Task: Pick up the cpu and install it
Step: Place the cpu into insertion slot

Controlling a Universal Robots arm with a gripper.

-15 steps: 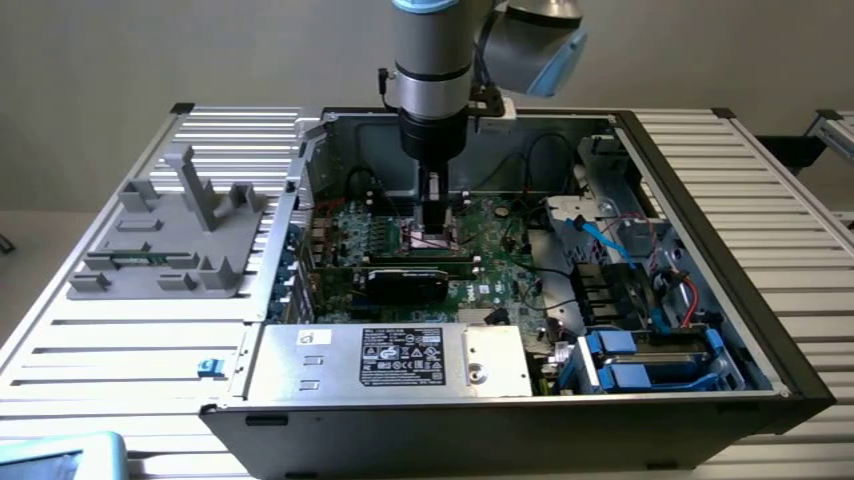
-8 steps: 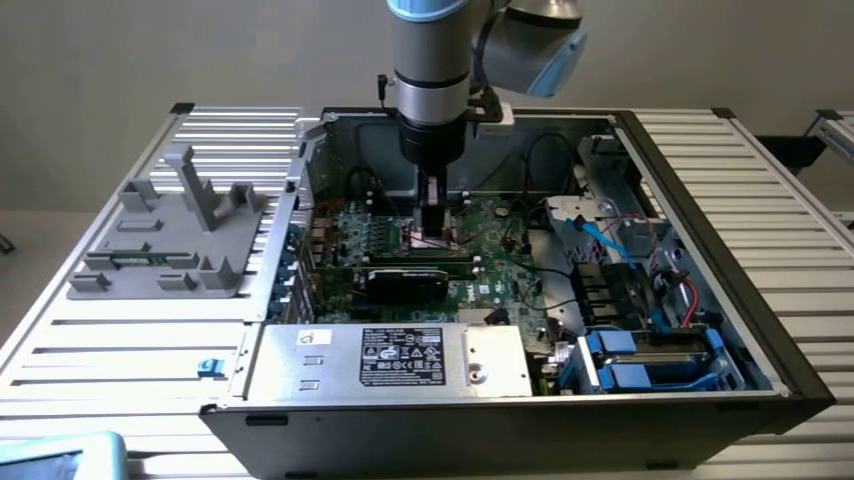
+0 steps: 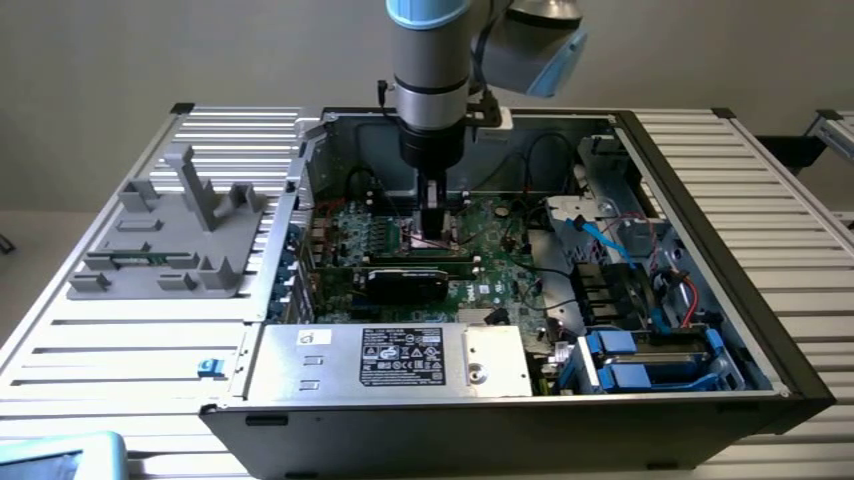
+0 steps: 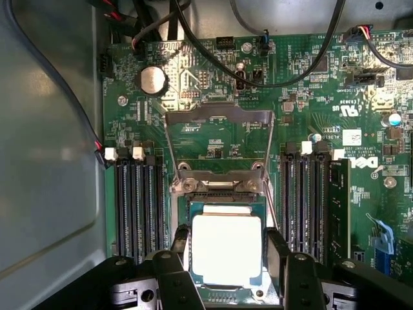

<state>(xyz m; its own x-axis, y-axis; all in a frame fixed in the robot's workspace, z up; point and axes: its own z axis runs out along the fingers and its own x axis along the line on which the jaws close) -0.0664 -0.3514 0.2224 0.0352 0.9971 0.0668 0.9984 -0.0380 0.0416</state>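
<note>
The cpu (image 4: 226,248), a flat square chip with a bright silvery top and a thin dark-green rim, sits between the two black fingers (image 4: 179,240) of my gripper (image 4: 226,255). The fingers press against its opposite edges, so the gripper is shut on it. The chip hangs level right over the motherboard socket (image 4: 219,194), whose metal load frame (image 4: 219,116) is swung open. In the exterior view my gripper (image 3: 438,238) reaches straight down into the open computer case, low over the green motherboard (image 3: 501,265). Whether the chip rests in the socket is hidden.
Memory slots (image 4: 139,200) flank the socket on both sides. Black cables (image 4: 258,71) cross the board beyond it. A silver power-supply box with a black label (image 3: 400,358) lies at the case front. A grey fixture (image 3: 174,235) stands on the slatted table at the exterior view's left.
</note>
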